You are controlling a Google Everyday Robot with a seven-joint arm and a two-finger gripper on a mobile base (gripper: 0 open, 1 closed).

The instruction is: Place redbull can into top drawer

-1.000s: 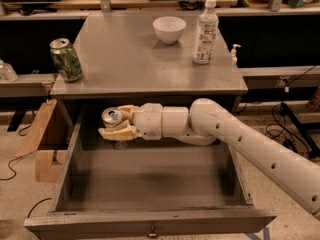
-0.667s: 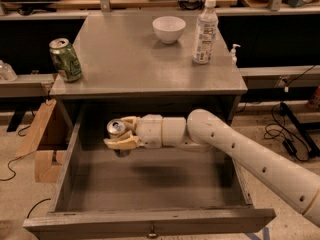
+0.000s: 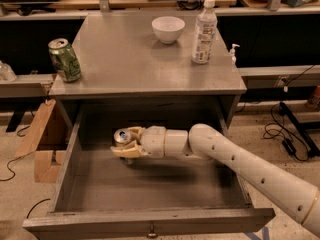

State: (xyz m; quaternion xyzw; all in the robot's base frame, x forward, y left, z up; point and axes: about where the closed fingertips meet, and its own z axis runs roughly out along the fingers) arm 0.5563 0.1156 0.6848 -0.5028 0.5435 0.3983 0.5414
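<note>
My arm reaches in from the right, down into the open top drawer. The pincer sits over the rear left part of the drawer bottom, clamped on the redbull can: one finger behind it, one in front. The can's silver top faces up toward the camera and the body is mostly hidden by the fingers. I can't tell whether its base touches the drawer floor. The drawer is pulled fully out, with the small knob at front centre.

On the surface above:
- A green can at the left front corner.
- A white bowl toward the back.
- A clear bottle with a white cap, just right of the bowl.

A cardboard box stands on the floor left of the drawer.
</note>
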